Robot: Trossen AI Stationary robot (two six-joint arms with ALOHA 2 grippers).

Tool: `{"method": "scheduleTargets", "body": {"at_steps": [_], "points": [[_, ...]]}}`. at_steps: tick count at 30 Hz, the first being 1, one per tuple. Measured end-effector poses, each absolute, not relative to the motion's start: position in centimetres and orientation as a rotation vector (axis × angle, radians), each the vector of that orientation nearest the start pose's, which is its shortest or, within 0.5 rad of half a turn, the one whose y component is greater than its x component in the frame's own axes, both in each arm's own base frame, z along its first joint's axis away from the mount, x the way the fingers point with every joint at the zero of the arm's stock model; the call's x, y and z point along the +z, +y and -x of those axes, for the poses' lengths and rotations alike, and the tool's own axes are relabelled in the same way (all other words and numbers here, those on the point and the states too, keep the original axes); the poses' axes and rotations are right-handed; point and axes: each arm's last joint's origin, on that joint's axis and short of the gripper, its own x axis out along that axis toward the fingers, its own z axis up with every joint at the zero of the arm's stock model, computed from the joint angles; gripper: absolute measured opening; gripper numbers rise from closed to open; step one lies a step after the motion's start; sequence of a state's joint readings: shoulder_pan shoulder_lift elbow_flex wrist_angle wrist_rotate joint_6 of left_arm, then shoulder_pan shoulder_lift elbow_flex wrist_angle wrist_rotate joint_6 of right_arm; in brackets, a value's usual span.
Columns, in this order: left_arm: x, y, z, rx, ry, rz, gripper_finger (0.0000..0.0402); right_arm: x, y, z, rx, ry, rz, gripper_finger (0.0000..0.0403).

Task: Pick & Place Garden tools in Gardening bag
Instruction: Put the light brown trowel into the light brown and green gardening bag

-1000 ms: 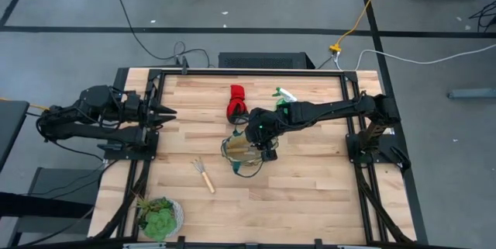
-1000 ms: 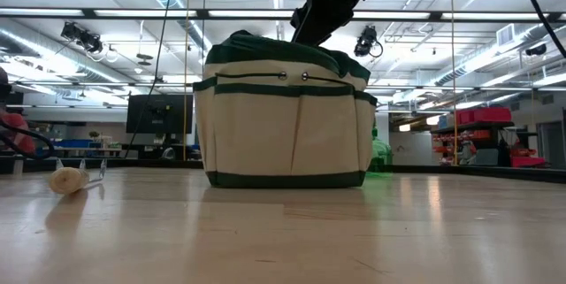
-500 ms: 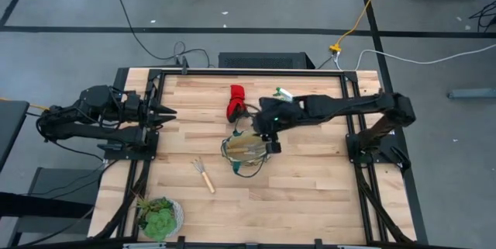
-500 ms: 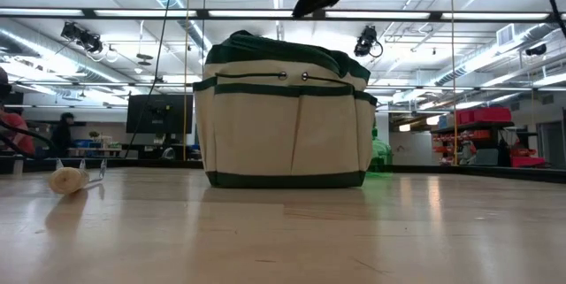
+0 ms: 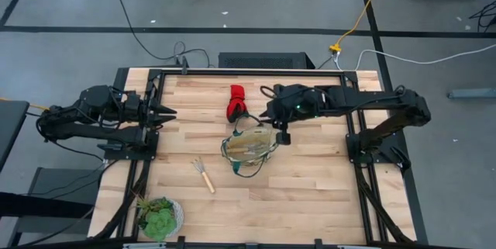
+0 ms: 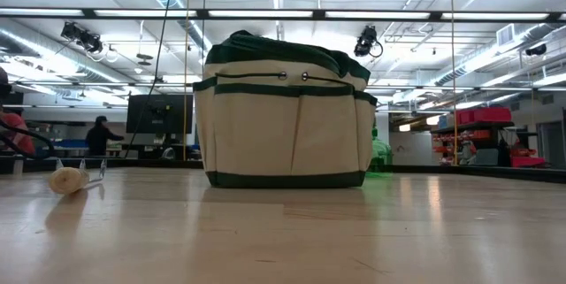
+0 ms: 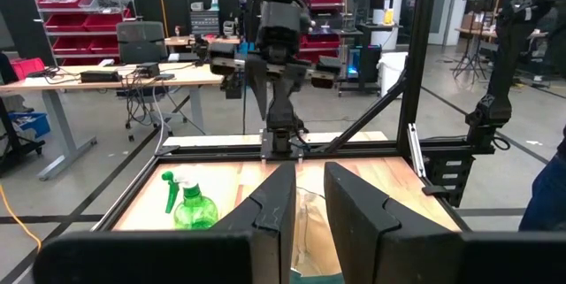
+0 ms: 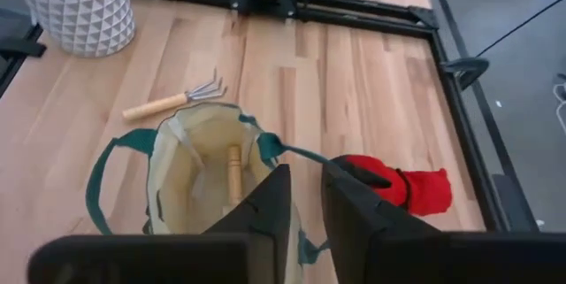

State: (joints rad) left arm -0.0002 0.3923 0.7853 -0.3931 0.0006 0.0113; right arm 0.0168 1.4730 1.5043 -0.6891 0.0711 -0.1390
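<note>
Gardening bag (image 5: 249, 148) sits mid-table: round soft tan fabric, dark green rim and band, looped green handles, mouth open upward. Inside it a pale wooden handle of one hand rake (image 8: 233, 174) lies along the bottom. Second hand rake (image 5: 204, 174), metal prongs and pale handle, lies on the wood just beside the bag, toward the potted plant (image 5: 159, 216) corner. Red-and-black glove bundle (image 5: 235, 102) lies near the bag's far side. Green spray bottle (image 7: 193, 204) with white nozzle stands upright beyond the bag. Right gripper (image 5: 284, 136) hovers above the bag's edge, fingers narrow, nothing between them. Left gripper (image 5: 166, 114) waits at the table's left edge, fingers narrow, empty.
</note>
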Motion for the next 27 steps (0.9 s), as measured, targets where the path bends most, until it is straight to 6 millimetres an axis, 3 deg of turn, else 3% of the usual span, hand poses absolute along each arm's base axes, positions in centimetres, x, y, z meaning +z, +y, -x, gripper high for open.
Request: {"method": "scheduleTargets", "body": {"at_steps": [18, 27], "points": [[35.4, 0.0, -7.6, -0.001, 0.001, -0.011, 0.0071, 37.8, -0.5, -31.0, -0.031, 0.658, 0.155, 0.0005], [35.4, 0.0, -7.6, -0.001, 0.001, -0.011, 0.0071, 38.5, -1.0, -30.4, -0.052, 0.628, 0.148, 0.0002]]}}
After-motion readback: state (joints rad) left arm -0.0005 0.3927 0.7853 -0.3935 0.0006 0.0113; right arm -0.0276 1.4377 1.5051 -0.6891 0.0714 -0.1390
